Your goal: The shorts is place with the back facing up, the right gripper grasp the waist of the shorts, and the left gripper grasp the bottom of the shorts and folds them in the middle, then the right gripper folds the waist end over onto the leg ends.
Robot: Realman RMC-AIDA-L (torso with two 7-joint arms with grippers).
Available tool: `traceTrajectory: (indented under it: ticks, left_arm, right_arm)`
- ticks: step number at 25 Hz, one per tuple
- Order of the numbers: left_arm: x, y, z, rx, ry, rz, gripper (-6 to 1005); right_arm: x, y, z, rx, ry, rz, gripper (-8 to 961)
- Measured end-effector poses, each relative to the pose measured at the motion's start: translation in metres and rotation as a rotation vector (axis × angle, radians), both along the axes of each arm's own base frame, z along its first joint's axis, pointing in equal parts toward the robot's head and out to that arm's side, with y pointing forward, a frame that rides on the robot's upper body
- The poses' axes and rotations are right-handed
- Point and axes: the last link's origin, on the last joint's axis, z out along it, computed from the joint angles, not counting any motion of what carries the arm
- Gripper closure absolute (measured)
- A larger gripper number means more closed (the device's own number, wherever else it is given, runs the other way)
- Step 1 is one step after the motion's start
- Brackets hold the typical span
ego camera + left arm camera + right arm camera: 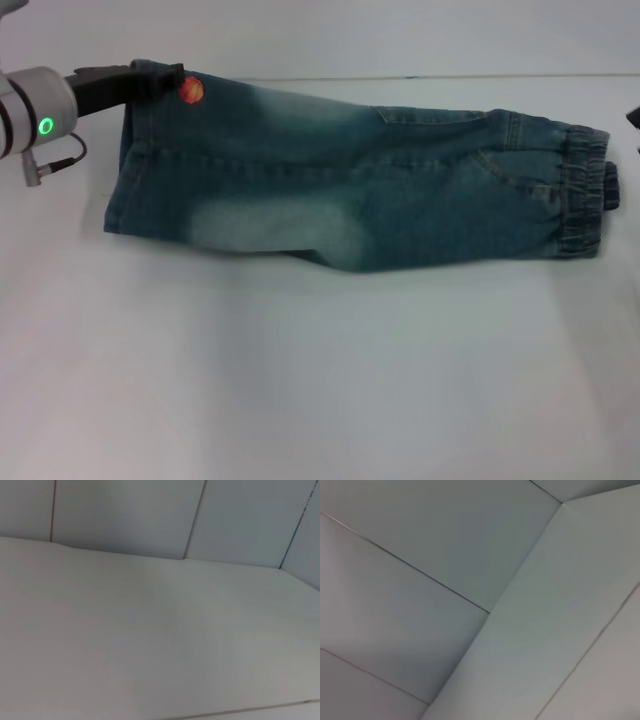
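Note:
The shorts [360, 190] lie folded lengthwise across the white table in the head view. Their gathered waist [585, 190] is at the right and the leg ends [125, 170] are at the left. An orange embroidered ball [191, 90] shows near the far hem corner. My left gripper [150, 78], with its silver green-lit wrist [40, 110], reaches in from the far left and is opening at that far hem corner. Only a dark sliver of the right gripper [634, 118] shows at the right edge, just beyond the waist and apart from it. Both wrist views show no shorts.
Bare white table [320, 380] stretches in front of the shorts. The left wrist view shows the tabletop [150, 645] and panelled wall [125, 515]. In the right wrist view there are only wall panels [420, 555] and a white surface.

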Motion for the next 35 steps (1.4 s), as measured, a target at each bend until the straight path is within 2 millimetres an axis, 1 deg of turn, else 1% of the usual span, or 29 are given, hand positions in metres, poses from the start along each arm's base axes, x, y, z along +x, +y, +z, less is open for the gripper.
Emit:
traceTrajectory:
  ticks: [2,8,11,17,22,26,29,31,35]
  left_arm:
    - [-0.002,-0.002,0.002,0.001,0.015,-0.001,560]
    - [-0.004,-0.013,0.001,-0.056,0.051,-0.023,327]
    - [-0.002,-0.018,0.004,-0.085,0.053,-0.049,220]
    - [0.000,-0.024,0.012,-0.143,0.040,-0.066,221]
    - [-0.001,-0.021,0.013,-0.182,0.103,-0.028,222]
    - [0.000,-0.026,0.014,-0.162,0.110,-0.029,223]
    - [0.002,-0.032,0.012,-0.147,0.100,-0.042,223]
    - [0.004,-0.037,0.006,-0.159,0.074,-0.057,223]
    - [0.005,-0.045,-0.003,-0.154,0.014,-0.095,223]
  right_arm:
    - [0.004,-0.009,0.002,0.008,-0.001,0.008,324]
    - [0.010,-0.023,0.003,0.009,-0.011,0.020,147]
    - [0.012,-0.026,0.003,0.007,-0.012,0.015,153]
    - [0.012,-0.026,0.004,0.007,-0.014,0.019,154]
    - [0.011,-0.026,0.004,-0.001,-0.020,0.028,155]
    - [0.013,-0.028,0.005,0.000,-0.030,0.027,156]
    - [0.014,-0.028,0.009,0.002,-0.056,0.032,156]
    - [0.014,-0.027,0.010,-0.004,-0.077,0.039,157]
    - [0.009,-0.020,0.005,-0.042,-0.116,0.056,158]
